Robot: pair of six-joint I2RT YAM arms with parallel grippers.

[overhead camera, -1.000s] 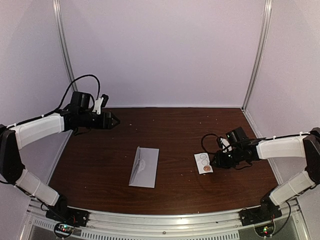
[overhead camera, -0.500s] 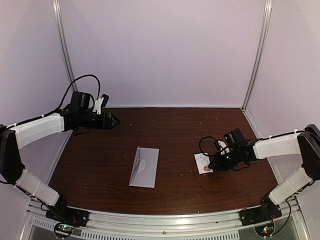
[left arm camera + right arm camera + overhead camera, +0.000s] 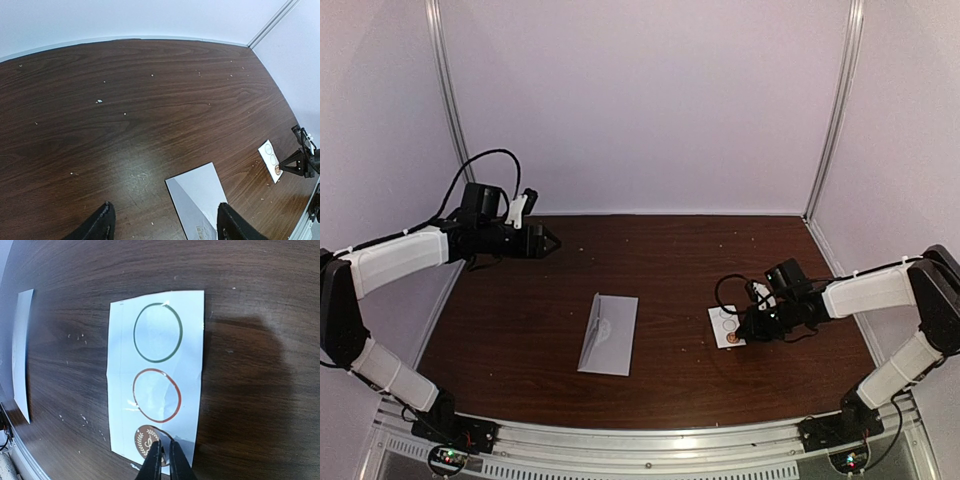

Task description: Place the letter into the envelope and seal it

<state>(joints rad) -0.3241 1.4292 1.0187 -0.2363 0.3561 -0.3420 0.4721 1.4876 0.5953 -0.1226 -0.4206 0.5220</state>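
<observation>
The pale grey-white envelope (image 3: 608, 334) lies flat in the middle of the table, its pointed flap folded over it. It also shows in the left wrist view (image 3: 200, 192) and at the left edge of the right wrist view (image 3: 22, 350). No separate letter shows. My right gripper (image 3: 738, 338) is down on the near end of a white sticker strip (image 3: 157, 375), with its fingertips (image 3: 156, 455) pinched on the edge of a brown round sticker (image 3: 146, 440). My left gripper (image 3: 548, 241) is open and empty, hovering at the back left, far from the envelope.
The sticker strip (image 3: 726, 326) carries a green ring and a red ring above the brown sticker. White walls and metal posts close off the back and sides. Small crumbs dot the wood table (image 3: 150, 90).
My right gripper has moved a little left and down onto the near end of the sticker strip. The left arm and the envelope have not moved.
</observation>
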